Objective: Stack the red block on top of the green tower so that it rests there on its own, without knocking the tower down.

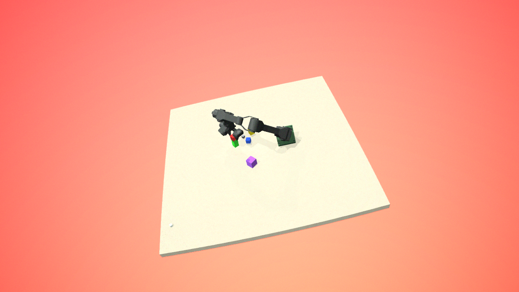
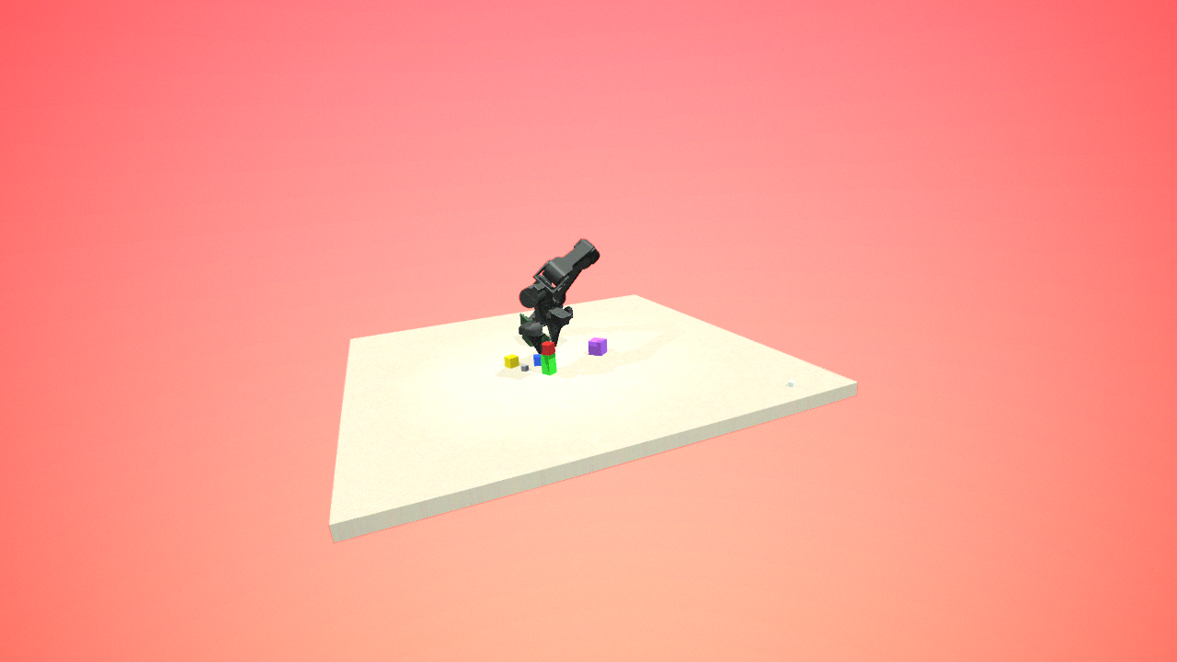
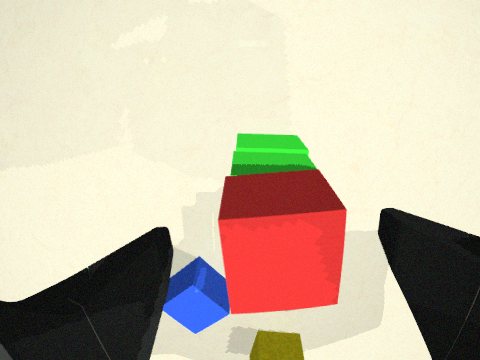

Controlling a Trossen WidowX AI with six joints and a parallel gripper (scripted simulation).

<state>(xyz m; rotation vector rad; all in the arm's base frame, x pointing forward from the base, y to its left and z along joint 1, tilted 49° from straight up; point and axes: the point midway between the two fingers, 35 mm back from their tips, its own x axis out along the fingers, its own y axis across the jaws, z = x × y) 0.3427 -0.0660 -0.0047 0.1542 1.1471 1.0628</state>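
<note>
The red block (image 1: 232, 138) (image 2: 548, 348) (image 3: 282, 260) sits upright on top of the green tower (image 1: 235, 144) (image 2: 549, 364) (image 3: 270, 142), which stands upright and shows two stacked blocks in the wrist view. My gripper (image 1: 233, 136) (image 2: 546, 348) (image 3: 278, 232) is open around the red block. In the wrist view a gap shows between the red block and each finger. Most of the tower is hidden behind the red block in the wrist view.
A blue block (image 1: 248, 140) (image 2: 537, 359) (image 3: 196, 300), a yellow block (image 1: 251, 133) (image 2: 510, 361) (image 3: 276, 346) and a small grey cube (image 1: 243, 136) (image 2: 525, 368) lie near the tower. A purple block (image 1: 251, 162) (image 2: 597, 347) is farther off. A tiny white cube (image 1: 171, 225) (image 2: 791, 383) lies near a table corner.
</note>
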